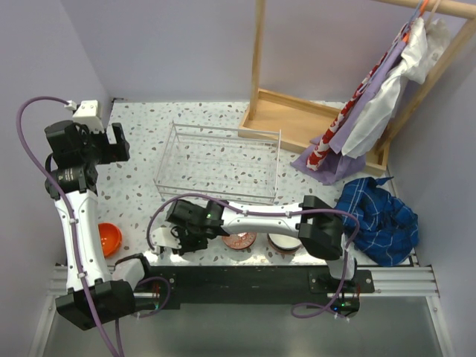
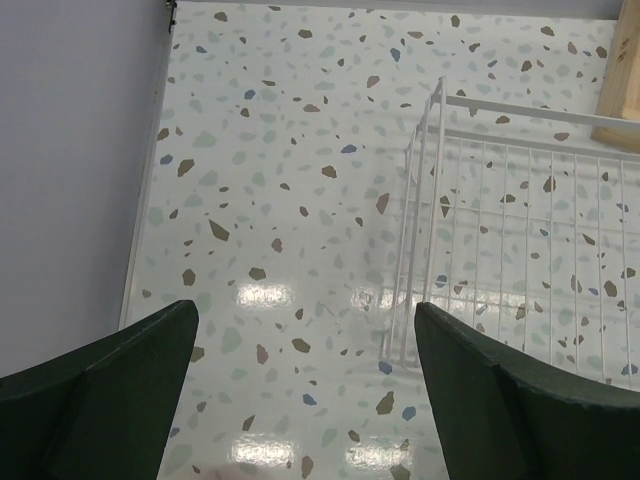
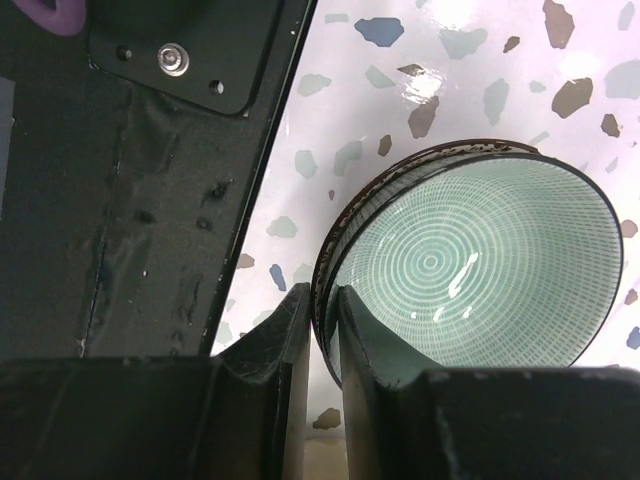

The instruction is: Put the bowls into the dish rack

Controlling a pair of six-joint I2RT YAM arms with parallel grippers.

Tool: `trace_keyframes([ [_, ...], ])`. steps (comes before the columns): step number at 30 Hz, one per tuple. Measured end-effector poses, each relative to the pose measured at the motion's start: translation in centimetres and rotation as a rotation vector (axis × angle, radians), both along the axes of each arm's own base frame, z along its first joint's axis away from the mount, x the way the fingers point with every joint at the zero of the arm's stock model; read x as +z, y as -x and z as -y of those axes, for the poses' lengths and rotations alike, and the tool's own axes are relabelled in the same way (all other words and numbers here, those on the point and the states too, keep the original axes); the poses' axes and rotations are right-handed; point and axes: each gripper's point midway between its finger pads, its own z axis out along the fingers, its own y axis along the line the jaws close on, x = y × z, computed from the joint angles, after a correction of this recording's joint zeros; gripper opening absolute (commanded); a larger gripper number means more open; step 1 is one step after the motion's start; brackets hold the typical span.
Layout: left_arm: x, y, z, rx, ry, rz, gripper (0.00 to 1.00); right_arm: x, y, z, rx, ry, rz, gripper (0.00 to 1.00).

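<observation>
My right gripper [image 3: 323, 310] is shut on the rim of a pale green bowl [image 3: 480, 270] with a ring pattern, one finger inside and one outside, low over the table. In the top view this gripper [image 1: 181, 236] is near the front edge and hides the bowl. A plain orange bowl [image 1: 108, 238] sits front left. A tan-brown bowl [image 1: 239, 240] and a beige bowl [image 1: 285, 242] sit under the right arm. The wire dish rack [image 1: 219, 163] stands mid-table with no bowls in it; it also shows in the left wrist view [image 2: 520, 260]. My left gripper [image 1: 111, 145] is open and holds nothing [image 2: 305, 400], raised left of the rack.
A wooden tray-like frame [image 1: 297, 119] stands behind the rack at the back right, with clothes [image 1: 372, 111] hanging from a wooden rail. A blue checked cloth [image 1: 375, 216] lies at the right. The black base plate [image 3: 130, 180] runs along the front edge, close to the right gripper.
</observation>
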Motion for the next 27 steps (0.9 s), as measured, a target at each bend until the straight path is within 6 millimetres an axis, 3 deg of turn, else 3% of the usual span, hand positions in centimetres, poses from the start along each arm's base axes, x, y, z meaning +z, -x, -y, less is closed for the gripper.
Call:
trace_keyframes([
  [6, -0.25, 0.03, 0.28, -0.004, 0.020, -0.003, 0.95, 0.12, -0.02, 0.15, 0.000, 0.008, 0.000, 0.02],
  [12, -0.12, -0.05, 0.42, -0.011, 0.027, 0.004, 0.95, 0.45, -0.17, 0.10, -0.007, 0.007, 0.004, 0.15],
  [14, -0.09, -0.08, 0.47, -0.014, 0.032, 0.006, 0.95, 0.63, -0.26, 0.04, -0.013, 0.007, 0.006, 0.25],
  [20, -0.44, -0.11, 0.65, -0.023, 0.042, 0.001, 0.95, 0.75, -0.34, 0.31, -0.035, 0.021, 0.005, 0.30],
  [27, -0.61, -0.19, 0.84, -0.033, 0.050, 0.001, 0.95, 0.63, -0.17, 0.67, -0.039, 0.037, -0.005, 0.22],
])
